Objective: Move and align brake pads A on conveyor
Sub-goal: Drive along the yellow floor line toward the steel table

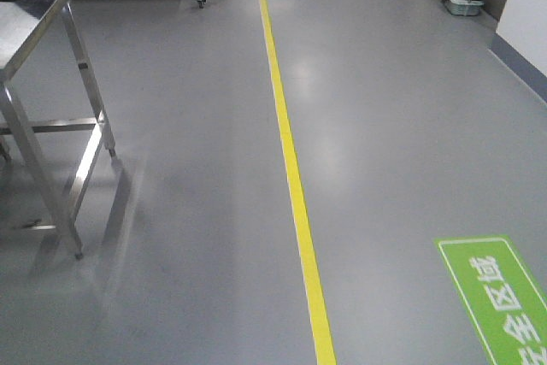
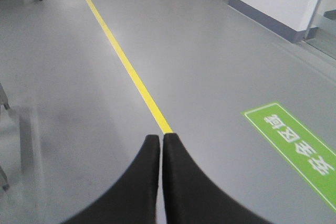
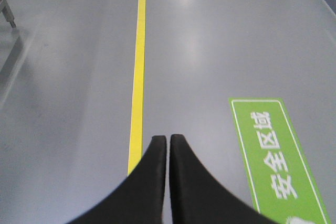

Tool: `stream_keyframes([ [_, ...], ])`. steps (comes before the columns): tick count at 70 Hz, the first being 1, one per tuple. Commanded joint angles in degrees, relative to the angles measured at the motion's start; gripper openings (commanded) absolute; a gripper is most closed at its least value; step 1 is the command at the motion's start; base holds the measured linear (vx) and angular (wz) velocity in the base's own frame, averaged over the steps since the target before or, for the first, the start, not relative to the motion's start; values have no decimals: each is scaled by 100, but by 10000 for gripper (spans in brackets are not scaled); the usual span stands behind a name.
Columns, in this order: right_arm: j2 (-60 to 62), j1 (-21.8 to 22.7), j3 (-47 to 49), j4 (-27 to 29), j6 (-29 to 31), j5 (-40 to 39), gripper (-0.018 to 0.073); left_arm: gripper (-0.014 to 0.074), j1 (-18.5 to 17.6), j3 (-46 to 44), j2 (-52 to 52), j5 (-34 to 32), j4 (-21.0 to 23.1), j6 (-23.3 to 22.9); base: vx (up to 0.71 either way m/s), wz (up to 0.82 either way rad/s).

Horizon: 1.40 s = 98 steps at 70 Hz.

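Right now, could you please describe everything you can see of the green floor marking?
The green floor marking is a flat bright-green rectangle with a thin white border and white Chinese characters. It lies on the grey floor, right of the yellow line and apart from it; the picture edge cuts off its near end.

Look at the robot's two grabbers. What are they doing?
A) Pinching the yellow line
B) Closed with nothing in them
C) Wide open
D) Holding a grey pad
B: the left gripper and the right gripper each have their black tips together, with nothing between them and only the grey floor beyond.
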<state>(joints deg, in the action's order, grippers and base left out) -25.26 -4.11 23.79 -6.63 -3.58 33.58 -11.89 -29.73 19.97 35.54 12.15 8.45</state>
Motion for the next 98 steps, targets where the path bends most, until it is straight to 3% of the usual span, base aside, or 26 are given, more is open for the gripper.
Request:
stream_keyframes([
  [1, -43, 26, 153, -55, 17, -383, -1, -6, -29, -108, 72, -415, 80, -7, 62, 8],
  [98, -43, 26, 153, -55, 17, -383, -1, -6, -29, -108, 72, -415, 80, -7, 55, 4],
])
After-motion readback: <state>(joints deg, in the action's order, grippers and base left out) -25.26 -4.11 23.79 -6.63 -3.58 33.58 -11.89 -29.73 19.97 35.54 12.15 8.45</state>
